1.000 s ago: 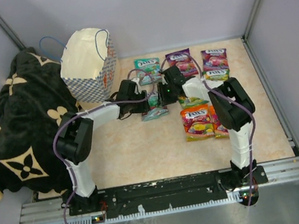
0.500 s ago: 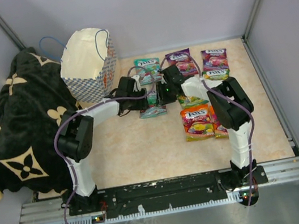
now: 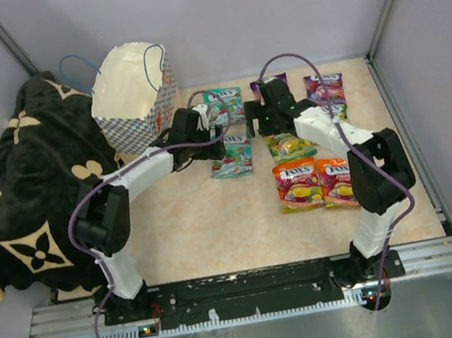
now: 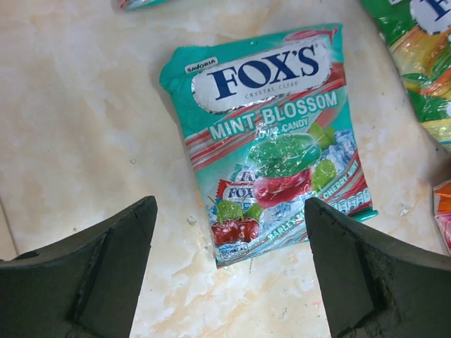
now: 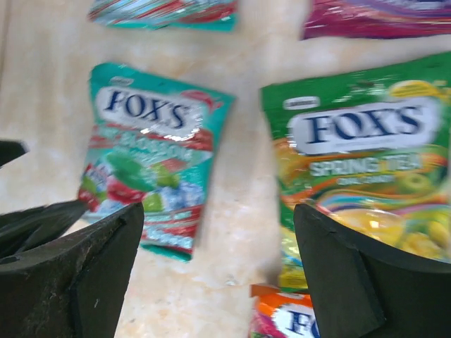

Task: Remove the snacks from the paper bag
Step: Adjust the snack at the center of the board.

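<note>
The paper bag stands upright at the back left, checkered, its mouth open and cream inside. Snacks lie flat on the table to its right: a teal packet, a green one, two orange ones, purple ones and another teal one. My left gripper hovers open above the teal packet's left side, holding nothing. My right gripper hangs open over the bare strip between the teal and green packets.
A black patterned blanket covers the table's left side beside the bag. Grey walls close in the back and both sides. Bare beige tabletop lies in front of the packets.
Both grippers have opened wide and drawn back from the teal packet, which now lies loose on the table. The right arm has swung toward the back right.
</note>
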